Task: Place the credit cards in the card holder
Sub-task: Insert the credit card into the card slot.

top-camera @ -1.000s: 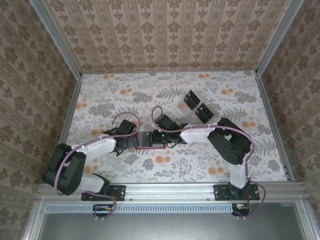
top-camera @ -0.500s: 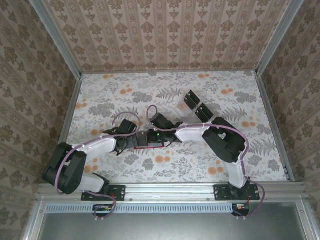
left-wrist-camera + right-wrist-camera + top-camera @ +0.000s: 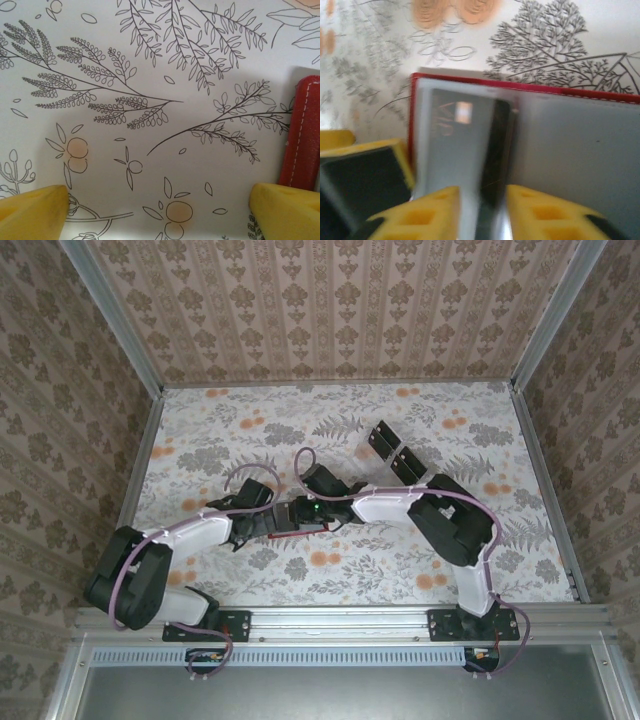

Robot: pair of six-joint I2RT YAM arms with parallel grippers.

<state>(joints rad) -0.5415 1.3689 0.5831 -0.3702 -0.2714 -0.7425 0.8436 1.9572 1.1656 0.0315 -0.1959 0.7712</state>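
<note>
We see the card holder [image 3: 570,150] lying open on the tabletop [image 3: 220,430] between the two arms, its red rim framing grey inner pockets. One black card [image 3: 496,145] lies flat in a pocket, its edge sticking out near the middle. As far as the blurred right wrist view lets us judge, it is only partly in. The right end effector [image 3: 482,194] straddles this card with its jaws a little apart. There is a gap on one side of the card, so we read it as let go, not pinched. The left end effector [image 3: 160,212] is spread wide and holds nothing, and one of its fingers sits just beside the card holder's red edge. The other credit cards [image 3: 386,438] lie further back on the tabletop, well apart from the card holder.

Our main worry is the half-seated card. If the right end effector lifts away at a slant, a pad could brush the card and pull it out or turn it askew in the pocket mouth. Nothing clamps the card holder either — a push on the card could slide it across the tabletop instead of seating the card. The open flap might also fold over. A nudge from the left finger at the red edge could turn the card holder out of line.
</note>
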